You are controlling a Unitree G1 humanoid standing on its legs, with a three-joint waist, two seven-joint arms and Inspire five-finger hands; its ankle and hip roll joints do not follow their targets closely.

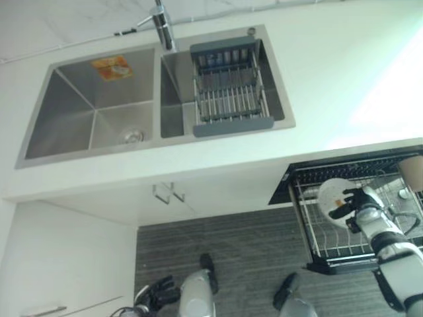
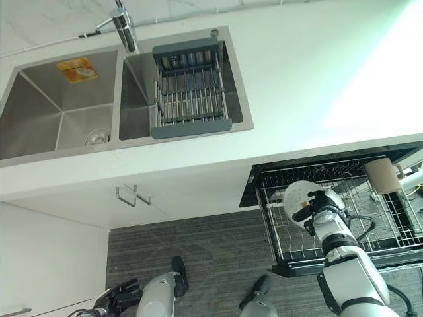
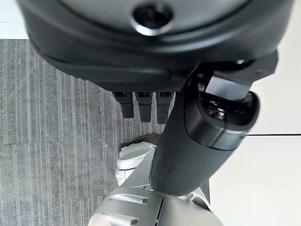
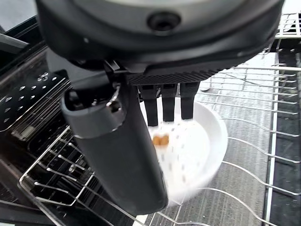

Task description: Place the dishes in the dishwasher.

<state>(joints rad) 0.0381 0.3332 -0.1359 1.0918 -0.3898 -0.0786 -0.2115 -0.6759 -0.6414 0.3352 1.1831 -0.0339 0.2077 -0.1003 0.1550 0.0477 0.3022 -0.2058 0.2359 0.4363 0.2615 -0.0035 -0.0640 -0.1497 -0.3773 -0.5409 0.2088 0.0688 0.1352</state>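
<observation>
My right hand (image 2: 322, 208) is opening over a white plate (image 2: 296, 196), thumb over its face and fingers across it. The plate (image 4: 200, 148) has a small orange speck and is tilted just above the wire tines at the left end of the pulled-out dishwasher rack (image 2: 285, 246). In the left eye view the same plate (image 1: 332, 193) and right hand (image 1: 360, 203) sit over the rack (image 1: 316, 239). Down by the floor at the lower left hangs my left hand (image 1: 157, 292), fingers (image 3: 143, 106) relaxed and holding nothing.
A beige cup (image 2: 382, 176) lies at the rack's back right. Above, the white counter holds a double steel sink (image 1: 66, 112) with a grey drying basket (image 1: 231, 89) in its right basin and a faucet (image 1: 163, 23). Cabinet handles (image 1: 168, 193) stick out under the counter edge.
</observation>
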